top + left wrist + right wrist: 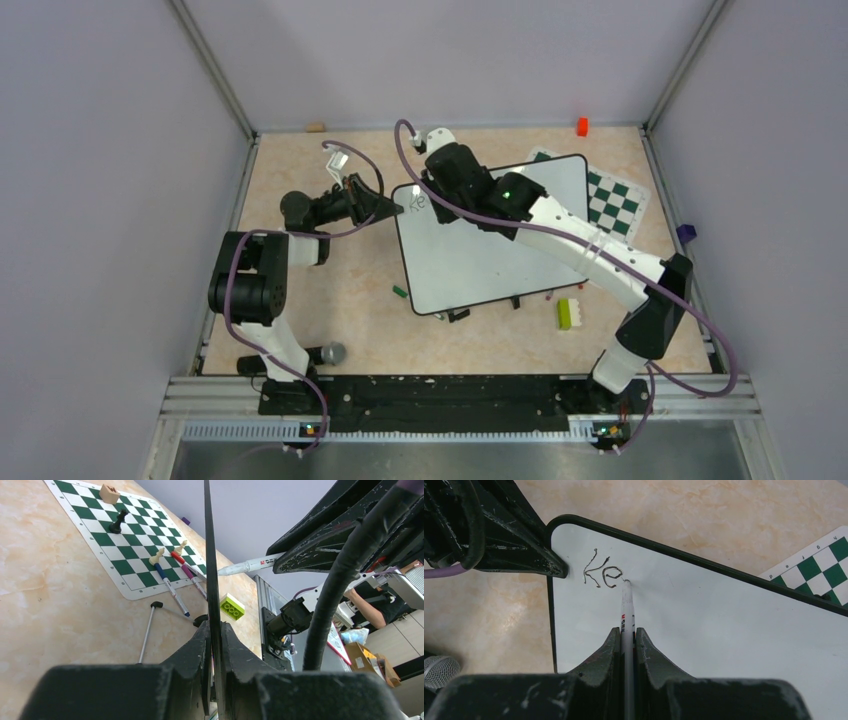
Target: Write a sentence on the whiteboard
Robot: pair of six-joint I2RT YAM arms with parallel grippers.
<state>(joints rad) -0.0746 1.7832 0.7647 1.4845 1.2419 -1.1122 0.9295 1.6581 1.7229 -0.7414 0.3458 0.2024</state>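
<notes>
whiteboard [470, 268] on the bench [340, 300], left gripper [388, 207] clenched on its far left corner, right gripper [626, 632] grasping a marker [626, 600], tip on the board beside the sentence [601, 572], only "Ke" written, right arm [590, 250] hiding the board's far part

table [350, 290]: beige marble top | on it: whiteboard [480, 260], chess mat [615, 200], green brick [564, 314], microphone [331, 353]

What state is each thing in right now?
left pincer, shut on the whiteboard corner
right pincer, shut on the marker
marker, uncapped, tip touching the board
sentence, only "Ke" written
whiteboard, held at one corner
</notes>
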